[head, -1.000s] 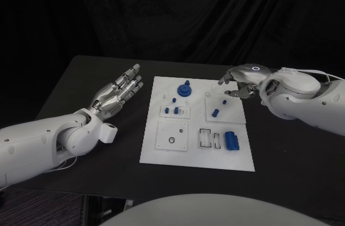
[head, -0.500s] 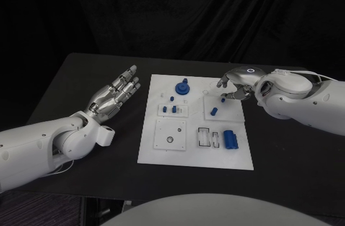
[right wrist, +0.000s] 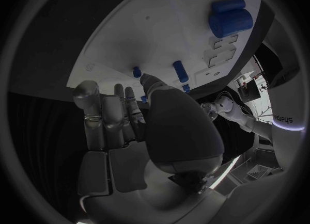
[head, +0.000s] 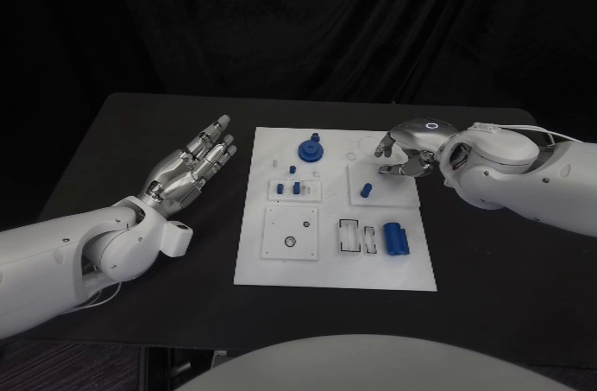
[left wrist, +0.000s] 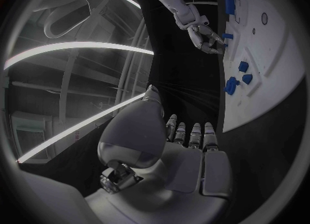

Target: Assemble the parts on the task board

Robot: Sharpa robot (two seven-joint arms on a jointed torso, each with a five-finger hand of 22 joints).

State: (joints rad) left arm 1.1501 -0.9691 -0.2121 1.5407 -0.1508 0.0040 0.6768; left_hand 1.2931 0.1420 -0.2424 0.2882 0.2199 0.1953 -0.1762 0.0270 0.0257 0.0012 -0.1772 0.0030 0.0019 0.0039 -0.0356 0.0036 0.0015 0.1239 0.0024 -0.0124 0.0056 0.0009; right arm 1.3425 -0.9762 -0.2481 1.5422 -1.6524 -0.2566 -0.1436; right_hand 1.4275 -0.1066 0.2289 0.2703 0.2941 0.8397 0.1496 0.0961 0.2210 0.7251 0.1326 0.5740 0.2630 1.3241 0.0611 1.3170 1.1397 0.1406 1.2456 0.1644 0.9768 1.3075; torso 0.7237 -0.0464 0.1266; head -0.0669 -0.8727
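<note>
Two hands flank the task board [head: 280, 274], a white rectangular plate lying in the middle of the black desk [head: 124, 141]. Bare desk runs along both long edges of the board and beyond its far edge, with the widest strip on the robot's left side.

On the board sit blue parts: a round gear-like piece with a knob [head: 310, 152] near the far edge, a cluster of small pegs [head: 293, 187] on a raised white square below it, a short peg [head: 367, 190] on the raised square to the right, and a larger cylinder [head: 396, 238] lying beside two narrow rectangular slots [head: 354, 236]. One more raised square carries a round hole [head: 290, 243] ringed in dark.

Left hand [head: 191, 163] hovers over bare desk beside the board's left edge, palm turned inward, fingers straight and apart, holding nothing. Right hand [head: 405, 154] hangs above the board's far right corner, fingers curled downward close over the short peg; they grip nothing. In the right wrist view its fingertips [right wrist: 150, 79] lie just beside two small blue pegs [right wrist: 180, 70].
</note>
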